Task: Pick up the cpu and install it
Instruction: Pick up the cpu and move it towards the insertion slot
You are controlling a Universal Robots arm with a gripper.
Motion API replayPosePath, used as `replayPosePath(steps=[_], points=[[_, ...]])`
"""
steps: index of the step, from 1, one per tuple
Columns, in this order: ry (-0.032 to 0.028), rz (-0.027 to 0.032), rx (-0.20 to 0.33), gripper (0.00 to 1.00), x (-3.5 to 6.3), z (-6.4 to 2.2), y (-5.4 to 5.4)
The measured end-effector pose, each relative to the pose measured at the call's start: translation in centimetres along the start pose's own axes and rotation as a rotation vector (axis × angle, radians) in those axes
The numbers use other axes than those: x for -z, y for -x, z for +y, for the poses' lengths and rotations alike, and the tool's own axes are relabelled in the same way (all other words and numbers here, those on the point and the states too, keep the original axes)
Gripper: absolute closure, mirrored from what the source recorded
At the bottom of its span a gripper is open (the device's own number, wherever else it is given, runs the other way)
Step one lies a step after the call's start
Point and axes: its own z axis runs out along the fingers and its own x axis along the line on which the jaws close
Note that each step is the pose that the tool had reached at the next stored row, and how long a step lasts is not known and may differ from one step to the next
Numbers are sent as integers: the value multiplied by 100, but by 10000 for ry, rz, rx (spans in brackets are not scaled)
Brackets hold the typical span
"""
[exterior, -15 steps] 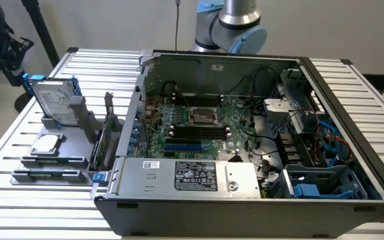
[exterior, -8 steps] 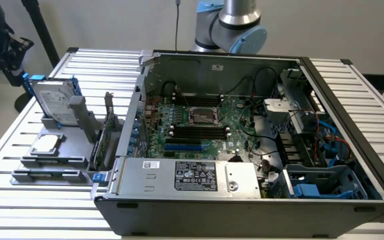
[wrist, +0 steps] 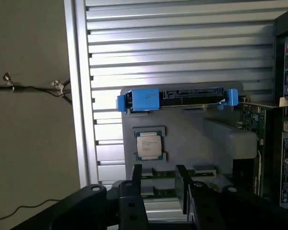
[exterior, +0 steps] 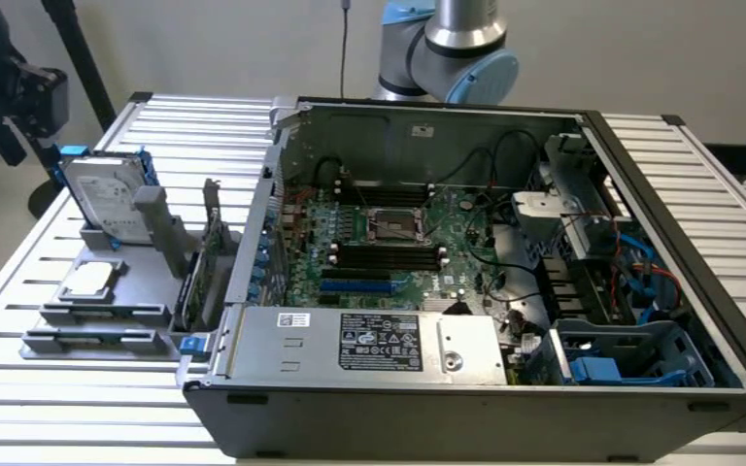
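On the exterior view's left, the cpu [exterior: 92, 280] is lying flat in a grey holder [exterior: 101, 316] on the slatted worktop [exterior: 36, 388]. It is sitting near the upright hard drive [exterior: 108, 194] and beside the open computer case [exterior: 347, 413].

Seen from the wrist, the tool [wrist: 158, 168] is hovering with its two black fingers [wrist: 137, 187] standing apart, gripping nothing. The cpu [wrist: 149, 144] is sitting just beyond the fingertips, clear of them, between the tool and the blue-railed hard drive [wrist: 177, 98].

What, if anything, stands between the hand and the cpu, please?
Nothing visible does. The cpu lies bare, face up, on the gray holder, and the open hand hangs clear of it.
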Motion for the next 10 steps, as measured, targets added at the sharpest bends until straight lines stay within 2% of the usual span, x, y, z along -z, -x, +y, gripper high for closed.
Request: replayPosePath(steps=[2,4,5,10], points=[[1,1,3,47,-7,0,0],[2,-1,7,47,-37,0,0],[2,0,7,40,-54,-3,1],[1,0,11,40,-147,-37,3]])
